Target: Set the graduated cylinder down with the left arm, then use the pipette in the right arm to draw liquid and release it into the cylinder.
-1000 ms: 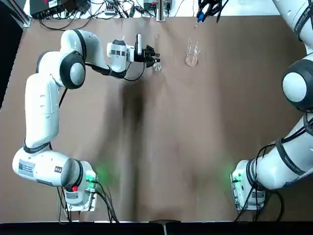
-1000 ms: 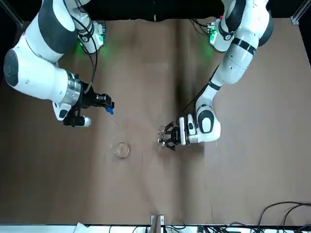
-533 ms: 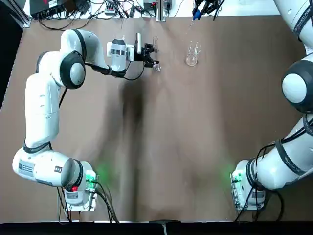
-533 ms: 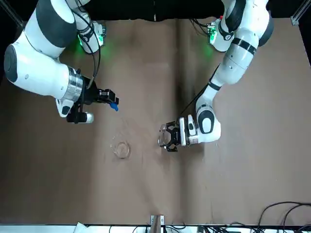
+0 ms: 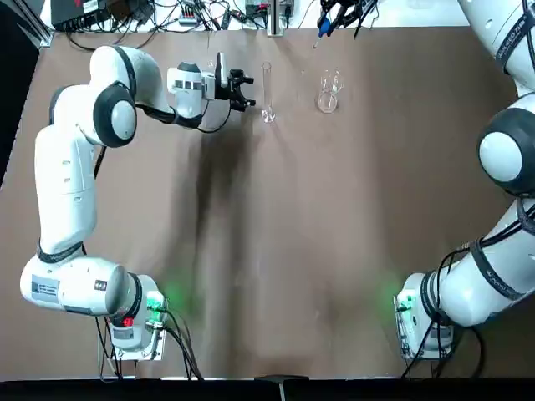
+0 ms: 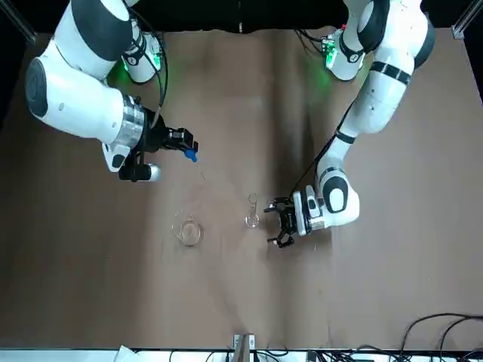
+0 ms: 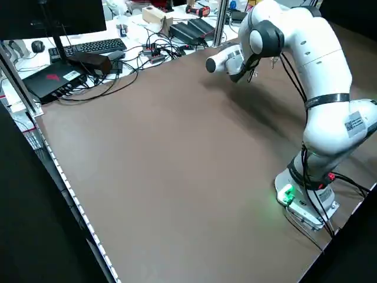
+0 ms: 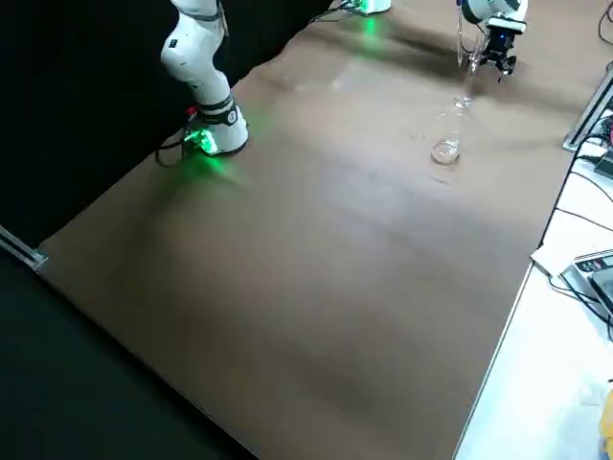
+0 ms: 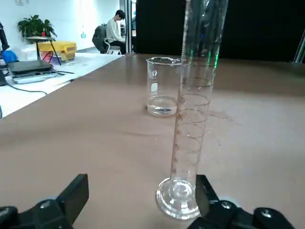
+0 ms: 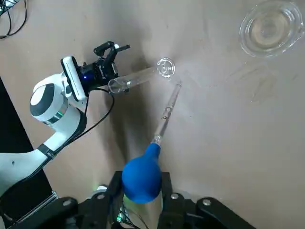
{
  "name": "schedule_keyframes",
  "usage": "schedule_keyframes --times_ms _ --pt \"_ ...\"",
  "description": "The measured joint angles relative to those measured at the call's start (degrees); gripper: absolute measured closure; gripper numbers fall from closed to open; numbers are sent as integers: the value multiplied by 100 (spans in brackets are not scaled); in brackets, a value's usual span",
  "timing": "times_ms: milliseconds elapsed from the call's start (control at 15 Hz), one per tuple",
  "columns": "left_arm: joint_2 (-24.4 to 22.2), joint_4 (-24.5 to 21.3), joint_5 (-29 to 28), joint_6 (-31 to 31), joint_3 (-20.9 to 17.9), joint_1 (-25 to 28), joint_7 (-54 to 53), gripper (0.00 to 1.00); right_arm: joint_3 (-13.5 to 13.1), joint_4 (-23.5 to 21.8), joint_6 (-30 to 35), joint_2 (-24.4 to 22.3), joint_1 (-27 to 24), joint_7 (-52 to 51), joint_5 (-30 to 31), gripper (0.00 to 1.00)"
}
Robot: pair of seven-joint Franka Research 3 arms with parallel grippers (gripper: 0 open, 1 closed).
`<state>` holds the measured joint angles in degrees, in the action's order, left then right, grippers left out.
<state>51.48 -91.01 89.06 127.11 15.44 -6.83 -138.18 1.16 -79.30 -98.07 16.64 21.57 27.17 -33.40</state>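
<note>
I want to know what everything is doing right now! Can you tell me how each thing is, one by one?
graduated cylinder: standing upright on the table, let go.
beaker: upright, a little clear liquid at the bottom.
pipette: held up in the air by its blue bulb.
left gripper: open, beside the cylinder, holding nothing.
right gripper: shut on the pipette's bulb, raised above the table.

Honestly nothing's really reading as text here. The graduated cylinder (image 9: 189,138) is showing reddish scale rings up its tube in the left wrist view, but no numbers are coming through. The beaker (image 9: 162,86) behind it is carrying a small white marking patch, unreadable. The left arm (image 5: 63,200) is wearing a small label at about 7 o'clock in the top view, and its print isn't resolving either.
</note>
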Motion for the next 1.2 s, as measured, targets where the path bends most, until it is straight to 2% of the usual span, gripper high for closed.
schedule_keyframes --times_ms 267,533,800,1200 --pt "-528 -291 -983 38 -86 373 678 1 0 25 0 0 35 36 -2 63" --pt "-1070 -303 -2571 26 -101 770 2377 1 1 32 0 0 108 100 -5 64" --pt "-1438 3 -4133 -482 -87 1045 4102 1 1 50 -13 0 126 139 -38 64" --pt "-2123 360 -5621 -971 -71 1249 6043 1 -1 137 -135 0 126 146 -479 64"
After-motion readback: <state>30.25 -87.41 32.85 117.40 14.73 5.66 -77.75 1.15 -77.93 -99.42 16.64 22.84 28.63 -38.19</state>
